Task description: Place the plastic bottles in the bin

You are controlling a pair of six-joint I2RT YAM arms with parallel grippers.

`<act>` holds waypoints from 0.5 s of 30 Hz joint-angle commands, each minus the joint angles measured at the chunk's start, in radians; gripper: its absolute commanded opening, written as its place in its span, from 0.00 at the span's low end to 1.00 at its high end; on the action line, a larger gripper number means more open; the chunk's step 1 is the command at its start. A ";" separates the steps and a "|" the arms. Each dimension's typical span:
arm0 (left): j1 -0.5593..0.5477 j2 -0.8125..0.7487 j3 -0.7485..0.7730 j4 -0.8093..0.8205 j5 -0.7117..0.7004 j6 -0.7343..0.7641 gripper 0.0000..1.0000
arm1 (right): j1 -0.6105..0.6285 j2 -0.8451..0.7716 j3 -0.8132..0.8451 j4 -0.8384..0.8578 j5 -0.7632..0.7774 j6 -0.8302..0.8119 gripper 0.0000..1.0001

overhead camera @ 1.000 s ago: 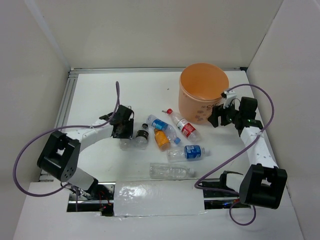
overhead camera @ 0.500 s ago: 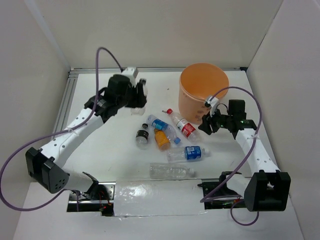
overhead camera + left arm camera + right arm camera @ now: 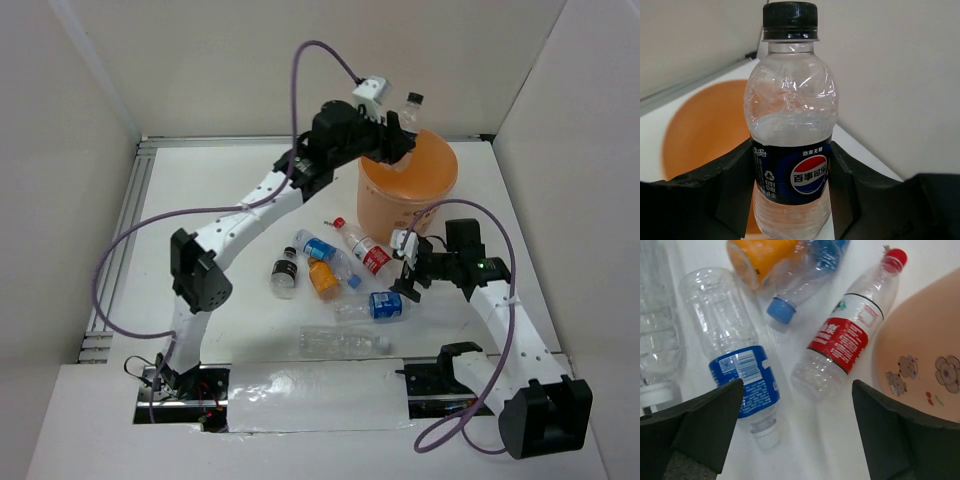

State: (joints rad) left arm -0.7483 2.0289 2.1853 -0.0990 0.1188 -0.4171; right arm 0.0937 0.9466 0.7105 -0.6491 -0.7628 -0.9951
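From above, the left arm (image 3: 250,205) stretches to the upper middle of the frame, its jaws closed on the black-capped bottle (image 3: 410,108), which stands upright over the far rim of the bin (image 3: 385,215). The bin sits on the tabletop (image 3: 220,190) at upper right. The right arm (image 3: 495,300) reaches in from the lower right. Its jaws are spread wide and empty, low over the tabletop between the red-label bottle (image 3: 367,251) and the blue-label bottle (image 3: 382,305). Left of these lie the blue-capped bottle (image 3: 326,251), the orange bottle (image 3: 323,279) and the black-label bottle (image 3: 284,272). The bare bottle (image 3: 343,342) lies below them. In the left wrist view, the two dark fingers (image 3: 735,190) press the black-capped bottle at its dark blue label, cap up, with the bin's orange inside at the left behind it. In the right wrist view, the fingers (image 3: 705,425) sit far apart in the bottom corners, touching nothing. The blue-label and red-label bottles lie between them, and the bin's printed wall is at the right edge.
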 commanded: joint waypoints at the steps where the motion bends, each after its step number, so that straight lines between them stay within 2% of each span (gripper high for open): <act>1: -0.029 0.091 0.073 0.061 -0.005 0.002 0.46 | 0.032 -0.060 -0.028 -0.078 -0.047 -0.181 0.96; 3: -0.039 0.100 0.061 0.061 -0.028 0.001 0.62 | 0.046 -0.071 -0.039 -0.090 -0.047 -0.215 0.98; 4: -0.039 0.112 0.060 0.061 -0.044 0.001 0.75 | 0.061 -0.071 -0.051 -0.090 -0.056 -0.226 0.98; 8: -0.048 0.134 0.074 0.042 -0.044 0.001 1.00 | 0.124 -0.039 -0.072 -0.090 -0.056 -0.244 0.99; 12: -0.048 0.123 0.096 0.033 -0.044 0.011 1.00 | 0.192 -0.003 -0.100 -0.037 0.003 -0.258 0.99; 15: -0.048 0.045 0.065 -0.007 -0.076 0.052 1.00 | 0.228 0.040 -0.100 -0.037 0.026 -0.310 0.99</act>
State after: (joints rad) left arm -0.7975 2.1757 2.2356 -0.1307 0.0765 -0.4149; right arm 0.2947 0.9604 0.6144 -0.6998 -0.7593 -1.2400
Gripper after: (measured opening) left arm 0.999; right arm 0.990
